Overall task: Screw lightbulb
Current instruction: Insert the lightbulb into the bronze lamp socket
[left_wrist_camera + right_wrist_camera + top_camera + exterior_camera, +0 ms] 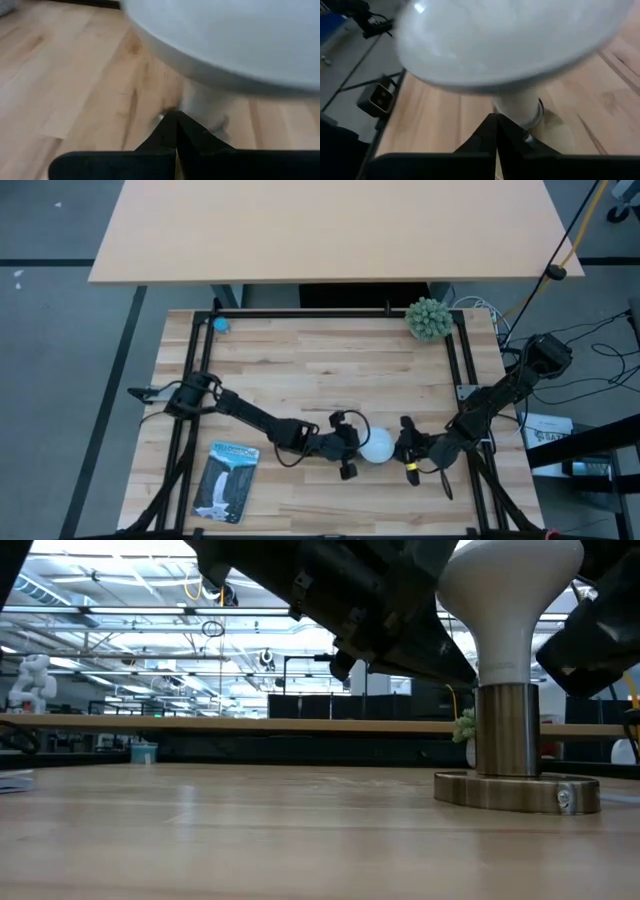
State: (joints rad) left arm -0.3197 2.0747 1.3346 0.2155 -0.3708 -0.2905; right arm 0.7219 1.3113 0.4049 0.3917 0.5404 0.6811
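Note:
The white lightbulb (377, 446) stands upright, its neck in a metal socket (508, 730) on a round flat base (517, 792) that lies on the wooden table, near the front and right of the middle. My left gripper (350, 450) is at the bulb's left side and my right gripper (405, 448) at its right side. Both are shut, and both slant down under the globe (510, 585) toward the neck. My left gripper's shut fingertips (170, 120) stand against the left side of the bulb's pale neck (200, 102), below the globe, slanting down from the table's left. My right gripper's shut fingertips (495, 122) stand against the neck (517, 107) just above the socket, slanting down from the table's right. The bulb stays upright in the socket.
A green spiky ball (428, 318) sits at the far right corner and a small blue thing (221, 325) at the far left. A blue and white packet (228, 480) lies near the front left. Black frame rails (190, 380) run along the table's sides.

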